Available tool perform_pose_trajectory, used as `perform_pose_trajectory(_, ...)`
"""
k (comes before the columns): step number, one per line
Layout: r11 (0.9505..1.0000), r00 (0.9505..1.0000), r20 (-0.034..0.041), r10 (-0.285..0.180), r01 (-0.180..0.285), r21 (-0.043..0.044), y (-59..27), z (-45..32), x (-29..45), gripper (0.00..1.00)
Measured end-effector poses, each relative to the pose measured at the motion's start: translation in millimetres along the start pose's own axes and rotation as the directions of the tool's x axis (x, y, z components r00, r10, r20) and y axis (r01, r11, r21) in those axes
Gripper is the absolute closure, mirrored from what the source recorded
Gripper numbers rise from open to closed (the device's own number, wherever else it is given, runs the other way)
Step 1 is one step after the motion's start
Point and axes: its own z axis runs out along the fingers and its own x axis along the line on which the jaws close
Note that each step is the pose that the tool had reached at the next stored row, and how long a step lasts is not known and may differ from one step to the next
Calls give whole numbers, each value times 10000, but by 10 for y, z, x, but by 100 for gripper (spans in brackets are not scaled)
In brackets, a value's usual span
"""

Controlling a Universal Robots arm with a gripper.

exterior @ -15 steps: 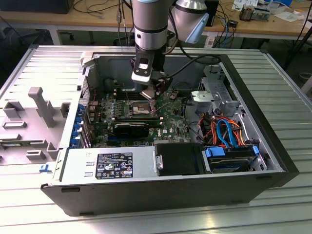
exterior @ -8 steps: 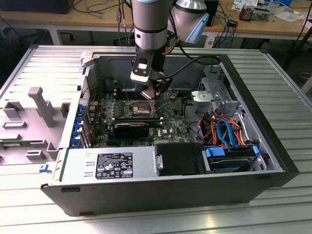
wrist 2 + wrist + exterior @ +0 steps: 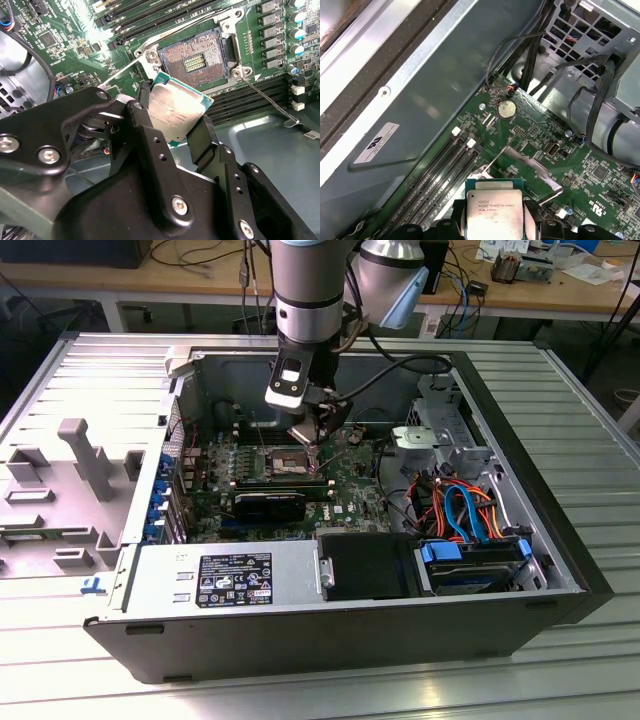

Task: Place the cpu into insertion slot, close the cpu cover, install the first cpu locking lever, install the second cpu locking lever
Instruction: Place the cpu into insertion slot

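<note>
Computer case: the open tower [image 3: 300, 630] lies on its side on a ribbed metal table, its insides facing up.
Motherboard: the green board [image 3: 350, 485] covers the floor of the case, partly behind the arm [image 3: 310, 290].
Gripper: reaching down into the case [image 3: 315, 445], its two black fingers [image 3: 150, 135] are clamped on opposite edges of the cpu.
Cpu cover: the silver frame [image 3: 530, 167] stands lifted off the board, seen nearly edge-on.
Insertion slot: uncovered [image 3: 192, 62], its dark contact field showing inside the silver rim.
Cpu: the silver-topped chip [image 3: 175, 112] hangs tilted above the board, just beside the slot and not yet in it.
Locking lever: a thin wire rod [image 3: 270, 102] lies released beside the slot.
Hidden: in the first wrist view the cpu's [image 3: 493, 212] near edge is cut off by the fingers.
</note>
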Motion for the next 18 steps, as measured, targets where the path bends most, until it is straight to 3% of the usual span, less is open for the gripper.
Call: perform_pose_trajectory(18,9977,9977,59,674,-674,-15,-2,4,-2,46)
